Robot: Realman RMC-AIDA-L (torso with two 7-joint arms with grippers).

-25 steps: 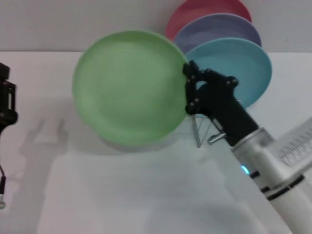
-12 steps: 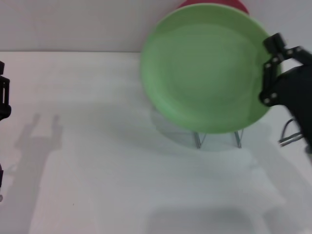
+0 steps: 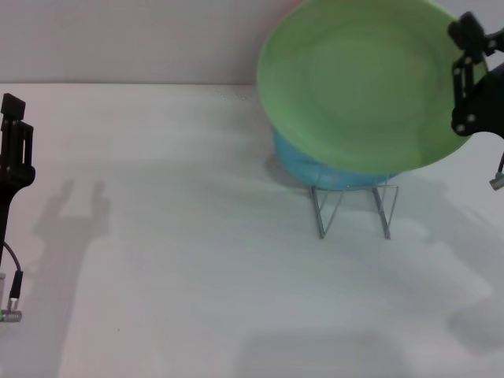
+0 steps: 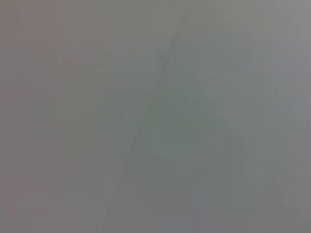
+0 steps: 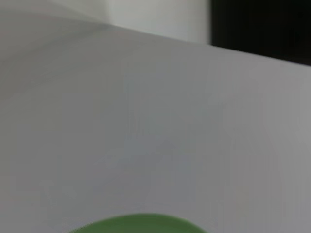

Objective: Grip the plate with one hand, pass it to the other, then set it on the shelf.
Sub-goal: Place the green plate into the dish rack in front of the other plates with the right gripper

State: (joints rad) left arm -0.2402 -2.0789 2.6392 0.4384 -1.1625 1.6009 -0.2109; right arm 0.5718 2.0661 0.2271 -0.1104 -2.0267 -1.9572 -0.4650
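Note:
The light green plate (image 3: 366, 83) stands on edge in the air at the upper right of the head view, above and in front of the wire rack (image 3: 352, 207). My right gripper (image 3: 466, 75) is shut on the plate's right rim. A sliver of the plate's rim also shows in the right wrist view (image 5: 141, 223). My left gripper (image 3: 14, 146) hangs at the far left edge, away from the plate. The left wrist view shows only bare grey surface.
A turquoise-blue plate (image 3: 331, 172) stands in the rack behind the green plate, mostly hidden by it. The rack's front legs rest on the white table (image 3: 181, 260). A pale wall runs along the back.
My right gripper has carried the green plate from the left of the rack to the right and upward, over the rack. The plates behind are now mostly covered. The left arm shifted slightly.

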